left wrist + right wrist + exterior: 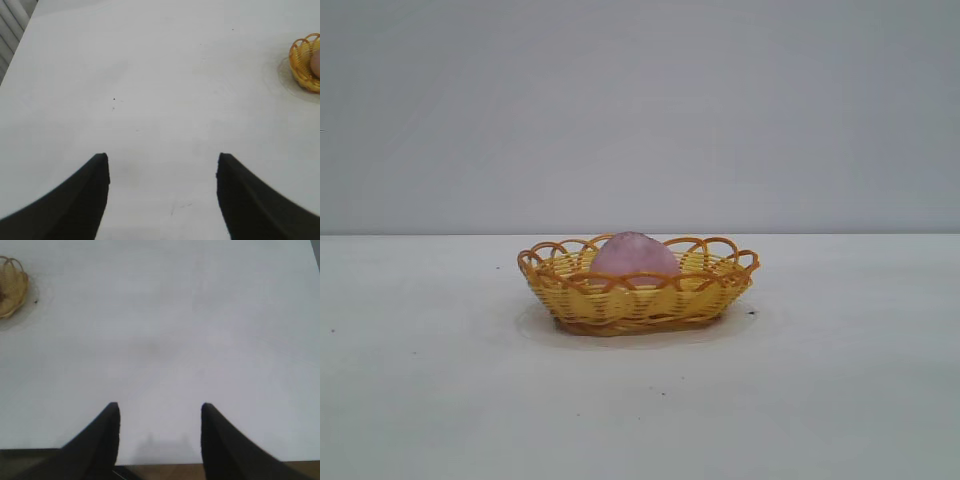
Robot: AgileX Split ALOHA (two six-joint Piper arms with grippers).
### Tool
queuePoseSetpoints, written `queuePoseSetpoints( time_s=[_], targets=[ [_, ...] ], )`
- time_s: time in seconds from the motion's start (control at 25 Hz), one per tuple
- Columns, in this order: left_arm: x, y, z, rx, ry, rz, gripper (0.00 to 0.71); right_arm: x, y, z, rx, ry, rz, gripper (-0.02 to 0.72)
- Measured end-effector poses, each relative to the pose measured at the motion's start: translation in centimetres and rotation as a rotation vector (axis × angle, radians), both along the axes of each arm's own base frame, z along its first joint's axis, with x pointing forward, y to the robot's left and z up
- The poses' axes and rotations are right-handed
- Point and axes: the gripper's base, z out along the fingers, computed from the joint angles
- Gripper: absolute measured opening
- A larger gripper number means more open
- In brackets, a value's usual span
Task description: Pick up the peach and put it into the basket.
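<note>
The pink-mauve peach (634,257) lies inside the yellow wicker basket (620,302) at the middle of the white table. No arm shows in the exterior view. In the left wrist view the basket (302,62) sits far off at the picture's edge with a sliver of the peach (316,64) in it. My left gripper (163,161) hangs open over bare table, nothing between its fingers. In the right wrist view the basket (11,287) is also far away. My right gripper (160,408) is open and empty near the table's edge.
A plain grey wall stands behind the table. The white table (840,400) stretches wide on both sides of the basket. A brown strip (165,471) beyond the table's edge shows below the right gripper. Slatted bars (12,20) show past one table corner.
</note>
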Motion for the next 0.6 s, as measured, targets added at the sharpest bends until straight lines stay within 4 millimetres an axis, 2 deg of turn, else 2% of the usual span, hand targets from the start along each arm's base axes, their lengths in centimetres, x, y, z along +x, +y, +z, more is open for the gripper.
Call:
queuePoseSetpoints(
  time_s=[0.16,0.36,0.6],
  targets=[
    [0.0,0.0,0.0,0.000,0.000,0.000,0.410,-2.5,0.1,-1.9,0.030,-0.100,0.011,0.312],
    [0.0,0.0,0.0,0.000,0.000,0.000,0.410,-4.4,0.0,-3.2,0.045,-0.251,0.015,0.312],
    [0.0,0.0,0.0,0.000,0.000,0.000,0.410,-4.3,0.0,-3.5,0.047,-0.284,0.015,0.312]
  ],
)
